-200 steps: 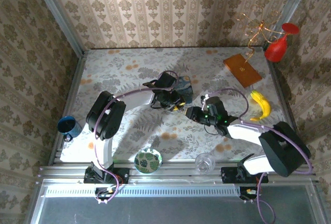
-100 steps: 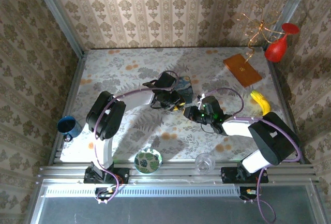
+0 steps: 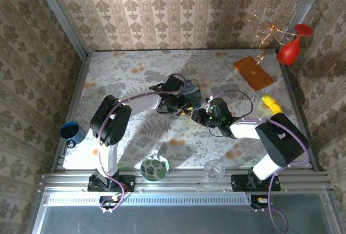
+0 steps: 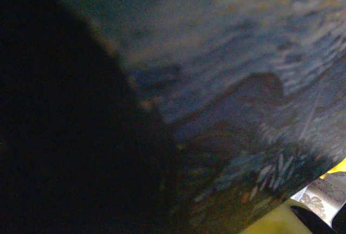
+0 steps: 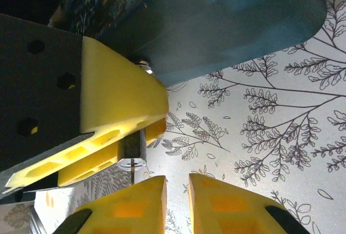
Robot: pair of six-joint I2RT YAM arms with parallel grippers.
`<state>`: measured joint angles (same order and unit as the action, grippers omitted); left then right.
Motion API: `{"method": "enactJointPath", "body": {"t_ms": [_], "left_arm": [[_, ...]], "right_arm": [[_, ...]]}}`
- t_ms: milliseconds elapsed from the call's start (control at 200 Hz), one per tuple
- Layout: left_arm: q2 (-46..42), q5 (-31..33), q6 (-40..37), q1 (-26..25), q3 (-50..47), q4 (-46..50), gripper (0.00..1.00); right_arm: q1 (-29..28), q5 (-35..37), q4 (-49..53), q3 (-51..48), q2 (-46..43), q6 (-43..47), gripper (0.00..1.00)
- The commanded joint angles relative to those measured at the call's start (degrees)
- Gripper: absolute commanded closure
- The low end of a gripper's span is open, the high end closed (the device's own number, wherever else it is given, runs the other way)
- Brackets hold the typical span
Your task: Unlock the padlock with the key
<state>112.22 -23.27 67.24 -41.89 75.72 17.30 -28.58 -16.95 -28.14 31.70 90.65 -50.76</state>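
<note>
In the right wrist view the left gripper's yellow fingers [image 5: 116, 96] are shut on the padlock [image 5: 131, 146], a small dark block whose silvery end faces down. The key [image 5: 132, 175], a thin dark sliver, sticks out of that end. Just below it my right gripper [image 5: 177, 191] has its fingers a narrow gap apart, with bare table between them and the key just left of that gap. The blue swirly box [image 5: 232, 23] lies right behind the padlock. From above, the left gripper [image 3: 184, 109] and right gripper [image 3: 199, 116] meet tip to tip beside the box [image 3: 190, 89].
On the table's right side lie a banana [image 3: 272, 107] and an orange-brown board [image 3: 253, 72], with a red vase [image 3: 289, 50] in the far corner. At the near edge stand a patterned bowl [image 3: 154, 167] and a glass [image 3: 214, 170]. A blue mug [image 3: 71, 132] sits just inside the left rail.
The right arm has slid left and a little away from its base, bringing its gripper up to the left gripper's tips. The left arm has held still.
</note>
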Motion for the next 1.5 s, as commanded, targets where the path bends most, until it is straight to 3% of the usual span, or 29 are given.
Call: {"method": "enactJointPath", "body": {"t_ms": [0,385,530,685,1381,1496], "left_arm": [[1.15,-10.13,4.28,-1.61,-1.88,5.36,1.0],[-0.34,-9.54,6.73,-0.52,-4.01,2.03,1.0],[-0.34,-9.45,6.59,-0.37,-3.74,2.11,1.0],[-0.08,-9.74,6.59,-0.36,-3.5,2.27,1.0],[0.54,-10.15,5.66,-0.46,-2.87,3.57,1.0],[0.62,-10.16,5.49,-0.47,-2.62,4.03,1.0]], "right_arm": [[0.1,0.65,-4.09,2.67,0.49,-0.54,0.82],[0.1,5.79,-1.84,-4.44,-7.11,-0.86,0.81],[-0.35,7.19,1.53,-4.31,-9.89,2.1,0.69],[-3.43,12.22,10.69,-1.02,-13.18,8.53,0.66],[-5.34,16.91,22.89,5.29,-12.79,18.58,0.68],[-3.94,14.75,23.69,5.46,-13.37,20.18,0.68]]}}
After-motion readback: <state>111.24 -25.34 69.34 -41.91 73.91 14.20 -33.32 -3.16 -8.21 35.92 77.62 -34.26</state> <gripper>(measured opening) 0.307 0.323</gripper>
